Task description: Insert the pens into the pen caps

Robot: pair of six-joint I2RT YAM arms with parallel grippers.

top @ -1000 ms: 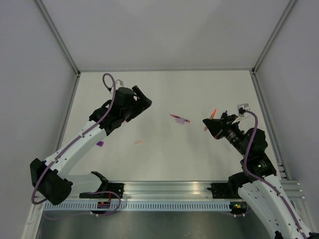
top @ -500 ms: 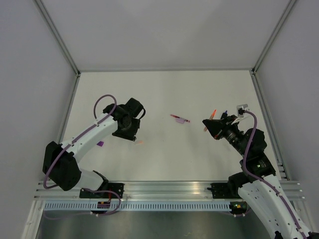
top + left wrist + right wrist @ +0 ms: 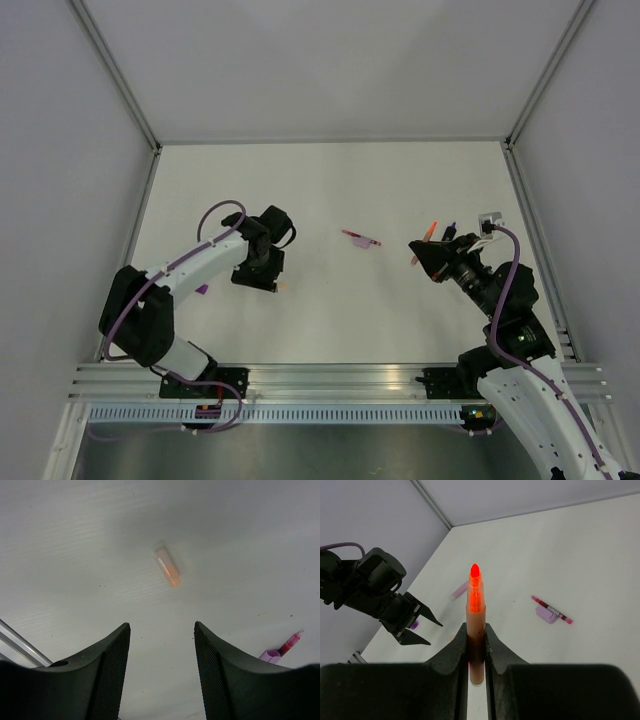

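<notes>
On the white bench [image 3: 330, 180], left of centre, the left gripper [image 3: 266, 282] hangs low over the surface, pointing down. Its wrist view shows the two dark fingers [image 3: 112, 665] standing partway apart — a moderate gap with nothing held in it. Bare bench shows through that gap, and just beyond the fingertips lies the orange cap [image 3: 167, 568], a short translucent tube on its side, clear of both fingers. From above, the cap sits just beside the gripper, on its right. A small purple cap [image 3: 201, 289] lies on the other side of the left arm [image 3: 190, 265], near the bench's left edge.

Near the middle of the bench rests the pink pen [image 3: 358, 237], thin and lying flat, with a pale purple cap [image 3: 373, 242] touching it. Both are well apart from either gripper.

Over the right side, the right gripper [image 3: 424, 250] hangs above the bench, closed tight on the orange pen [image 3: 424, 243]. Its wrist view shows the pen clamped between the fingers by its lower barrel, with the bright red-orange tip bare and pointing upward
</notes>
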